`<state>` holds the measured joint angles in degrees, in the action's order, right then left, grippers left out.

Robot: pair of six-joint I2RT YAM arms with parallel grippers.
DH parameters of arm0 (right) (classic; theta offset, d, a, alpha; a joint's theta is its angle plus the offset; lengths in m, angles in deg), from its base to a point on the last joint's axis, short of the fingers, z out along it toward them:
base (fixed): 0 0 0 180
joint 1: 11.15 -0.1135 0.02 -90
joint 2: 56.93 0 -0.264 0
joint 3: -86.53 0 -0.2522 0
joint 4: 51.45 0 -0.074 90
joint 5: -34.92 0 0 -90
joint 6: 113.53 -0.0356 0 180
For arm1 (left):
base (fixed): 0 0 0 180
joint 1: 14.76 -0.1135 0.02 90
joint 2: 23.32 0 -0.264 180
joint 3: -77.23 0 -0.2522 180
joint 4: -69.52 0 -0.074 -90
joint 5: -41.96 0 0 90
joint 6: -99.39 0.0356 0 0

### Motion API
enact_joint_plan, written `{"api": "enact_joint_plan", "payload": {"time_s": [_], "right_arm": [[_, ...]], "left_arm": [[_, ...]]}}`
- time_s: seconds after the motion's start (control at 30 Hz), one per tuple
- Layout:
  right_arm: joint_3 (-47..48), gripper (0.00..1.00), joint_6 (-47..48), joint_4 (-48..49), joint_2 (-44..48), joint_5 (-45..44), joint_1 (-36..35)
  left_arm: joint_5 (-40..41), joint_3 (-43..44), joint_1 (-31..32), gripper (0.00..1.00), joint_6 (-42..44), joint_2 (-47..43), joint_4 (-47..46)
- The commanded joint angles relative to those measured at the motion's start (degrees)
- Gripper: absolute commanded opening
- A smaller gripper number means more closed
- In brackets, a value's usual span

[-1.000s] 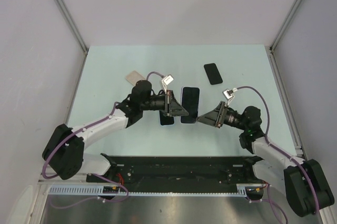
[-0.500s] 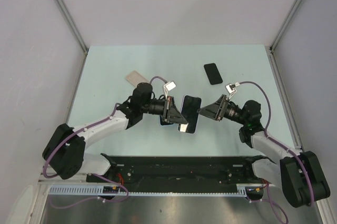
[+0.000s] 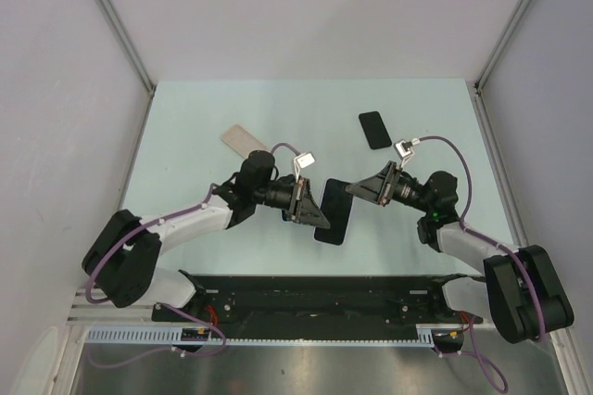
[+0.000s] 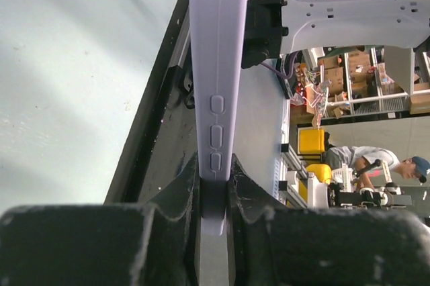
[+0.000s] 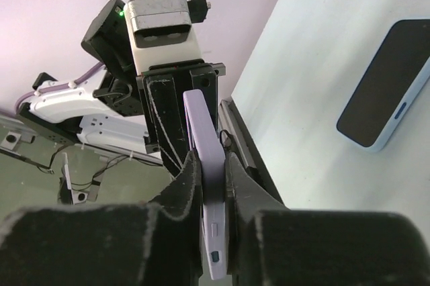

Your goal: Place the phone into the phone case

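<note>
A lavender phone case (image 3: pixel 332 219) with a dark face hangs tilted above the table's middle, held at both ends. My left gripper (image 3: pixel 320 214) is shut on its lower edge; in the left wrist view the case (image 4: pixel 218 44) runs edge-on up from the gripper (image 4: pixel 215 165). My right gripper (image 3: pixel 350 189) is shut on the upper corner, the case (image 5: pixel 205 131) pinched between its fingers (image 5: pixel 209 165). A dark phone (image 5: pixel 383 91) with a pale blue rim lies flat on the table beyond; in the top view the left gripper largely hides it.
A second black phone (image 3: pixel 375 129) lies at the far right of the pale green table (image 3: pixel 185 135). A beige flat case-like piece (image 3: pixel 243 139) rests at the far left. A black rail (image 3: pixel 315 293) runs along the near edge between the arm bases.
The left gripper has tilted the case and carried it down and toward the near edge. The right gripper has swung in to the case's upper corner and closed on it.
</note>
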<state>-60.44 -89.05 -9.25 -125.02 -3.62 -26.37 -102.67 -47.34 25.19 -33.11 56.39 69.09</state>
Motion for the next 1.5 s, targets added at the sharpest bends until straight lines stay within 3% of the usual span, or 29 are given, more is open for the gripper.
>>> {"api": "enact_joint_plan", "payload": {"time_s": [0.0, 0.17, 0.3, 0.4, 0.63, 0.77, 0.93, 1.07, 1.17, 1.2, 1.3, 1.33, 1.47], "right_arm": [[2.2, 0.00, -0.2, 3.3, -0.2, -2.2, 0.1], [4.1, 0.00, 5.8, -6.7, 1.5, -3.4, -1.0], [4.2, 0.36, 5.8, -8.3, 2.7, -2.2, -1.6], [4.2, 0.45, 5.1, -7.7, 2.1, 0.6, -2.8], [1.7, 0.46, 5.1, -5.4, 1.0, 3.9, -7.9], [-1.5, 0.44, 1.7, 0.2, 1.3, 4.3, -8.2], [-3.8, 0.36, 0.7, 1.3, 2.8, 3.5, -8.1], [-4.5, 0.06, 1.8, -0.9, 4.7, 0.4, -8.1], [-4.2, 0.00, 3.6, -3.7, 6.5, -1.5, -8.1], [-3.8, 0.00, 4.1, -4.6, 6.8, -2.0, -8.0], [-2.9, 0.00, 6.0, -8.7, 7.8, -3.5, -7.3], [-2.7, 0.00, 6.3, -10.2, 8.0, -3.8, -6.8], [-0.7, 0.00, 8.3, -13.3, 7.2, -2.8, -4.3]], "left_arm": [[-0.7, 2.7, 0.5, 0.00, 4.1, 1.0, 5.0], [1.9, 4.1, 0.5, 0.00, 6.0, 2.4, 9.1], [2.3, 4.4, 0.4, 0.00, 5.7, 2.0, 8.7], [2.3, 3.7, 0.4, 0.01, 3.7, 0.5, 5.7], [2.5, 0.4, -0.7, 0.00, -6.3, -2.6, -6.5], [3.8, -1.5, -1.8, 0.00, -10.0, -4.0, -12.0], [5.8, -1.7, -2.4, 0.00, -8.5, -5.2, -10.4], [8.3, -0.6, -2.4, 0.00, -4.7, -5.4, -3.7], [10.0, 0.3, -2.3, 0.01, -2.2, -5.6, -0.1], [10.2, 0.6, -2.4, 0.05, -1.5, -5.7, 0.7], [11.6, 0.8, -2.3, 0.34, 0.0, -6.7, 1.8], [12.5, 1.0, -2.3, 0.55, 0.7, -7.2, 2.7], [19.5, 4.5, -2.4, 0.78, 7.0, -9.0, 13.7]]}}
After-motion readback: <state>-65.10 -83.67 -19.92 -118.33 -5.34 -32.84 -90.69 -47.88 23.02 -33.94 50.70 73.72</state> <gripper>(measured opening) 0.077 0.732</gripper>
